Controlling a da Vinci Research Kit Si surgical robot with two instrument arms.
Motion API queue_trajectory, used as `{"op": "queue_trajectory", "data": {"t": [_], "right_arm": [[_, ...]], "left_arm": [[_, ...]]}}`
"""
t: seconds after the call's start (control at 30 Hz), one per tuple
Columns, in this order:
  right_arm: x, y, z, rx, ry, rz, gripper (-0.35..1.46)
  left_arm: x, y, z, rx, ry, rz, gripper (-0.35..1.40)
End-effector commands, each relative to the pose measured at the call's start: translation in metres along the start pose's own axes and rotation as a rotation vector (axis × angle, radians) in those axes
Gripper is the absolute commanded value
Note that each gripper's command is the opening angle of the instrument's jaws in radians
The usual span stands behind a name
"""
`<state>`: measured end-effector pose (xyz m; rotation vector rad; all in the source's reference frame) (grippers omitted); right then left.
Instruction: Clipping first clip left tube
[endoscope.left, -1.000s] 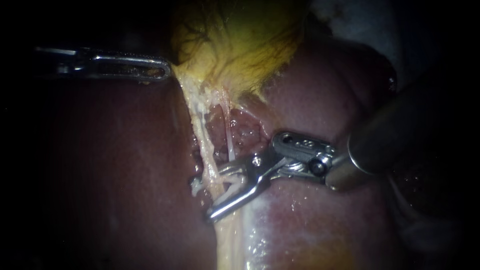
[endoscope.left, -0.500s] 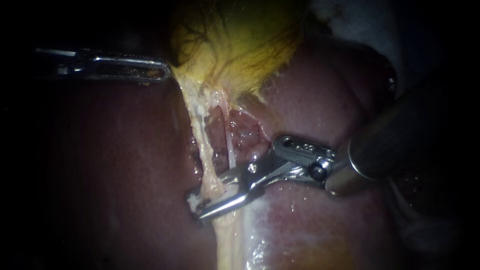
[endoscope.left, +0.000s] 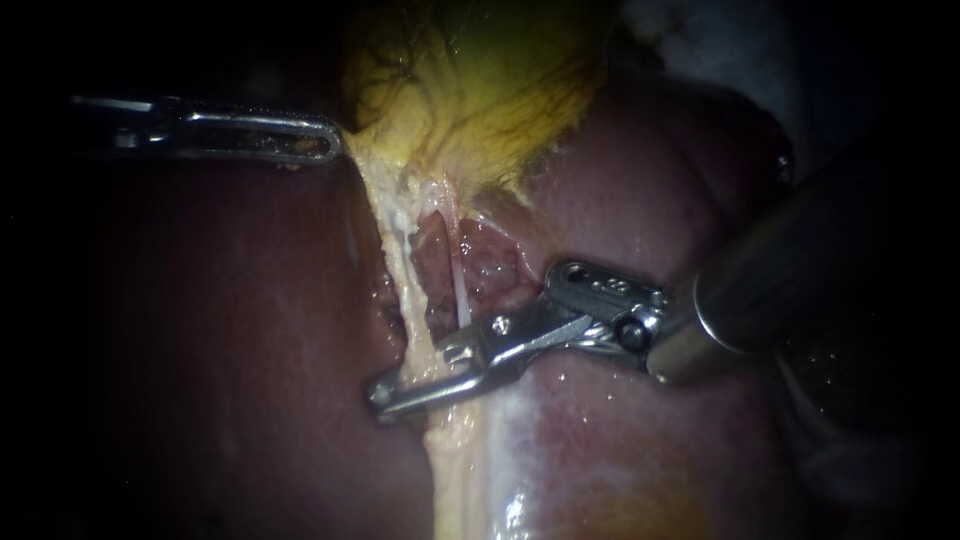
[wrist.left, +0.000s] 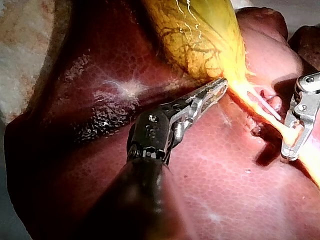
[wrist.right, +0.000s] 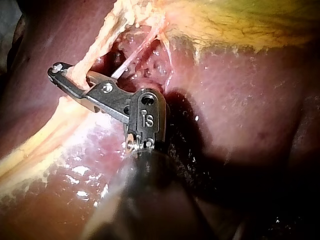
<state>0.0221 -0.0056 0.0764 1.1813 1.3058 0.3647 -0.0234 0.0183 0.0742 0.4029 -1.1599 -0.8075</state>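
The yellow-green gallbladder (endoscope.left: 470, 90) lies on the dark red liver (endoscope.left: 250, 330). From its lower end two tubes run down: the thick pale left tube (endoscope.left: 400, 260) and a thin white right tube (endoscope.left: 461, 295). My left instrument (endoscope.left: 325, 140) holds the gallbladder's lower edge, jaws shut on it; the left wrist view shows the same grip (wrist.left: 220, 85). My right instrument (endoscope.left: 385, 392) reaches across the left tube, and its jaws are shut on it from both sides. In the right wrist view the tube (wrist.right: 95, 47) passes through those jaws (wrist.right: 62, 75). I see no separate clip.
Raw pink tissue (endoscope.left: 485, 265) lies between the two tubes. Wet, glistening liver (endoscope.left: 600, 440) spreads under the right instrument's shaft. Pale cloth (endoscope.left: 720, 40) shows at the far upper right.
My right instrument's jaws, open around the left tube a second ago, slid further left across it and closed on it. The left instrument has stayed still.
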Motion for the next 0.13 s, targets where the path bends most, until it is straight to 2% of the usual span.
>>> {"op": "queue_trajectory", "data": {"t": [0.03,0.13], "right_arm": [[0.0000,0.0000,0.0000,0.000,0.000,-0.001,-0.35],[-0.0001,-0.0001,-0.0001,-0.002,-0.005,-0.001,-0.35]], "left_arm": [[0.0000,0.0000,0.0000,0.000,0.000,0.000,-0.35],[0.0000,0.0000,0.0000,0.000,0.000,0.000,-0.35]]}}
